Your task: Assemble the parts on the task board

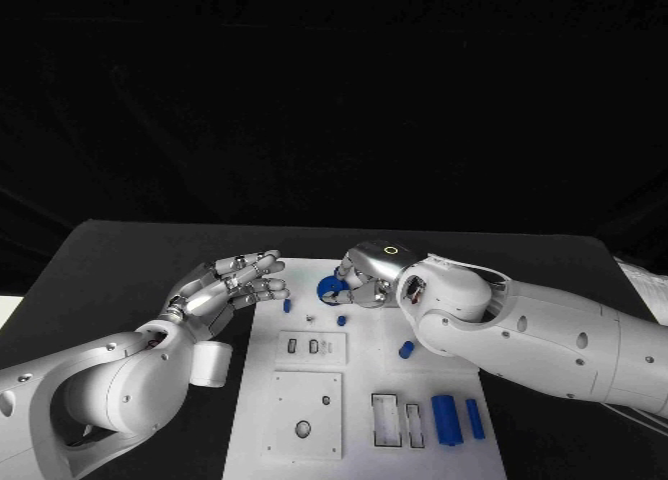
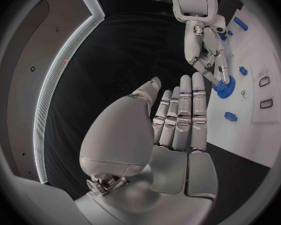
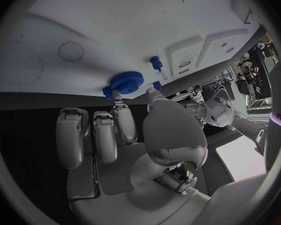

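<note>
Blue gear [image 1: 330, 290] at the far end of the task board [image 1: 269, 420], pinched, it seems, by fingertips of the right hand [image 1: 366, 277] — placing step in hand. Left hand [image 1: 230, 287] spread and holding nothing at the board's far left edge. Next: lowering the gear squarely onto its seat, then letting go.

Bare board [image 1: 269, 415] nr front-left, blue parts [image 1: 452, 418] crowd front-right, both hands over far end

right hand [image 1: 370, 272] hides blue gear [image 1: 330, 291] — contact unclear
</note>
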Controlling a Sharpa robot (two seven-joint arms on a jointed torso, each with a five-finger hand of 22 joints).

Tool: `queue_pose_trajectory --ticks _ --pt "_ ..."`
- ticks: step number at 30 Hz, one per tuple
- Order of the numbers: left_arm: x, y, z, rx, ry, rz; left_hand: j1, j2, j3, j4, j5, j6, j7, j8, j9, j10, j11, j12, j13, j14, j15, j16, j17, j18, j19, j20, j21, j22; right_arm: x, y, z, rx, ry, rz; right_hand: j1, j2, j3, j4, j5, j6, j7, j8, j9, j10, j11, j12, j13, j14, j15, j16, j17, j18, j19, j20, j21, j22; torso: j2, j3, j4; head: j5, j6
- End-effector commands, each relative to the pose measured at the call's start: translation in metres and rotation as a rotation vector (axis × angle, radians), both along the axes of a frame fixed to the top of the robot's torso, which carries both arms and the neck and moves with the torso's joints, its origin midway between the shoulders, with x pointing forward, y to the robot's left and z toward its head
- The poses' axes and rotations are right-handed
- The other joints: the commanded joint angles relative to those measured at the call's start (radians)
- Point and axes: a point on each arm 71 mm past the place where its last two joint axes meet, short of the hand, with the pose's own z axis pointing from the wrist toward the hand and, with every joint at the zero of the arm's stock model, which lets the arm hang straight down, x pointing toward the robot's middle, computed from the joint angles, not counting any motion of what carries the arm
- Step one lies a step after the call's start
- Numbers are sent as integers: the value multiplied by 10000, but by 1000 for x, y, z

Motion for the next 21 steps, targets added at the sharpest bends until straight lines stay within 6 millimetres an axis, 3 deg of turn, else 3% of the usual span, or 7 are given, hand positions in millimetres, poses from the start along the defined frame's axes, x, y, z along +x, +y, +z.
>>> queue_pose_trajectory --ticks 1,7,8,11,13,15,21 --pt "-1 -2 2 -111 -71 -98 38 -30 12 -69 -53 -60 -8 -35 -16 -81 -16 -60 -12 -77 -15 -63 14 78 -51 11 69 12 0 -2 3 408 -313 -42 147 52 -87 -9 89 -86 18 -63 -14 22 56 36 960 977 72 43 2365 -191 93 57 3 216 -4 1 -16 -10 24" --pt "0 -3 2 -135 -64 -129 38 -30 12 -69 -52 -60 -8 -35 -16 -81 -16 -60 -12 -77 -15 -63 14 78 -51 11 69 13 -9 -16 13 1780 -1268 295 874 157 -206 -116 829 73 -31 -31 13 75 12 122 1027 978 41 44 2368 -194 104 37 19 244 -4 5 18 -105 43" --pt "0 -2 2 -134 -62 -128 39 -31 18 -76 -52 -64 -6 -36 -16 -86 -14 -60 -12 -78 -14 -67 17 79 -55 11 72 14 -11 -20 14 1993 -1298 355 1069 138 -180 -200 792 85 -35 -32 14 61 7 92 1011 970 36 24 2334 -189 93 34 6 218 -4 5 9 -100 38" --pt "0 -2 1 -122 -56 -104 39 -31 18 -76 -52 -65 -6 -36 -16 -87 -14 -60 -12 -78 -14 -67 17 79 -55 11 72 14 -16 -42 15 2764 -853 458 2302 -143 80 -915 -191 104 -42 -36 12 -35 -17 -91 911 944 12 -39 2231 -163 32 9 -64 90 -20 12 -52 -39 42" --pt "0 -1 1 -121 -57 -95 40 -31 21 -79 -51 -66 -6 -36 -16 -88 -14 -60 -12 -77 -14 -69 18 79 -56 11 73 15 -19 -60 14 3334 -231 497 2939 -270 261 -1314 -251 -76 9 -79 -26 -175 18 -343 767 931 31 -73 2178 -143 -17 17 -120 -14 -59 20 -95 -34 34" --pt "0 -1 1 -119 -56 -90 40 -31 21 -79 -51 -66 -6 -36 -16 -88 -14 -60 -12 -77 -14 -69 18 79 -56 11 73 15 -21 -79 14 3877 336 435 3359 -363 386 -1607 -104 -174 41 -74 -38 -259 38 -480 689 920 49 -99 2138 -129 -54 33 -162 -87 -88 35 -136 -50 28" --pt "3 -2 0 -130 -56 -102 47 -25 32 -89 -49 -67 -6 -34 -16 -88 -14 -57 -11 -76 -15 -73 22 79 -59 11 78 17 -23 -129 12 4509 1125 69 3903 -579 554 -2077 185 -281 84 -60 -36 -310 70 -570 634 927 81 -85 2168 -126 -69 64 -183 -106 -166 139 -249 -87 67"
